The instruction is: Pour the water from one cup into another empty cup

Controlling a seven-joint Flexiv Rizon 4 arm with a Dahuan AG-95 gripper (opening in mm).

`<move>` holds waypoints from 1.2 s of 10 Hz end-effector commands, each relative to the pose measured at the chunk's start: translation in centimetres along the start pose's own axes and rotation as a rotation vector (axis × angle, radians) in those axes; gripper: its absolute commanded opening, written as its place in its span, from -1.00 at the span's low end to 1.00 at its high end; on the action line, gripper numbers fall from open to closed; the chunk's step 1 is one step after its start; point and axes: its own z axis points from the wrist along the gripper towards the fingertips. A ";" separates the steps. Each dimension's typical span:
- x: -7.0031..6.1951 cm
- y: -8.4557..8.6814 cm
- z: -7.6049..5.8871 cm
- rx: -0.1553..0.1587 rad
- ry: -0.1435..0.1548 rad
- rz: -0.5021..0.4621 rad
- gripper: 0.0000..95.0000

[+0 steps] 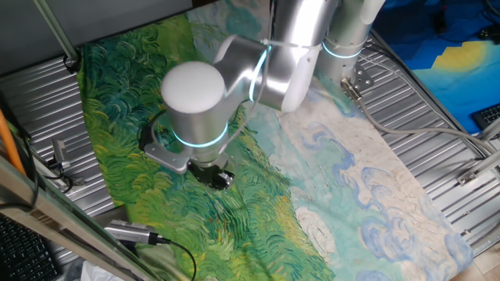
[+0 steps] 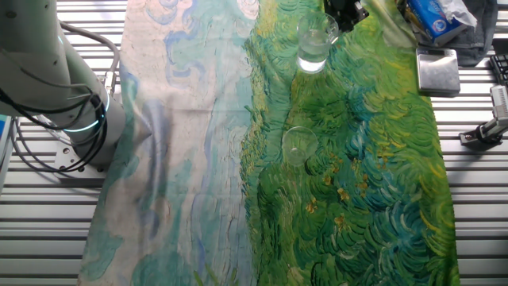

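Observation:
In the other fixed view, a clear glass cup (image 2: pixel 314 46) with water (image 2: pixel 312 60) glinting at its bottom is at the top of the green cloth. My gripper (image 2: pixel 346 11) is at its right rim, mostly cut off by the frame's top edge, and its dark fingers seem closed on that rim. A second, empty glass cup (image 2: pixel 298 145) stands upright on the cloth nearer the middle, well apart from the first. In one fixed view the gripper (image 1: pixel 214 175) shows dark and low under the wrist, and the arm hides both cups.
A painted cloth (image 2: pixel 190 159) covers the slatted metal table. A small metal scale (image 2: pixel 437 70) and a blue packet (image 2: pixel 432 16) lie at the cloth's far right edge. The arm's base (image 2: pixel 71 119) stands at the left. Cables and a clamp (image 1: pixel 129 232) lie near the cloth's edge.

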 end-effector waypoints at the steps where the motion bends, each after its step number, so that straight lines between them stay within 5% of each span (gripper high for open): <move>1: 0.5 -0.5 -0.4 -0.006 -0.003 -0.004 -1.00; 12: 4.2 -4.1 -3.6 0.006 -0.008 -0.042 -1.00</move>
